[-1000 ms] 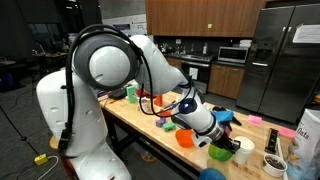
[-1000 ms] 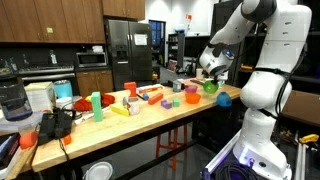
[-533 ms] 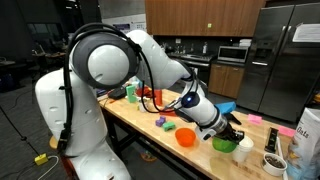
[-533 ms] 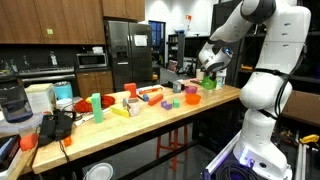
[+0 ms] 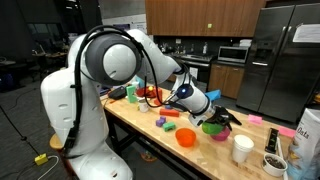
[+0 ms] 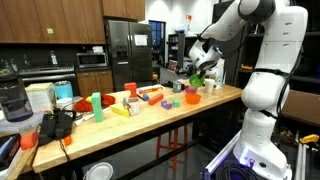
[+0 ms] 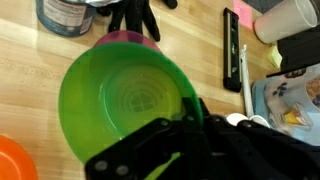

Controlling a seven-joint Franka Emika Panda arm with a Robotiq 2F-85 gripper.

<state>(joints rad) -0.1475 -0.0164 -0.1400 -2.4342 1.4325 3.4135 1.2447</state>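
In the wrist view, an orange bowl (image 7: 10, 165) sits at far left on the surface (image 7: 200, 50). The green bowl (image 7: 120, 100) hangs above the surface, apparently over a pink dish (image 7: 125, 38). The tool (image 7: 190, 112) is clamped on its right rim, so the bowl extends leftward from the tool.

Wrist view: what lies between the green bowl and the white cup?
A long black bar lies on the wooden table between the green bowl and the white cup; the wrist view shows it.
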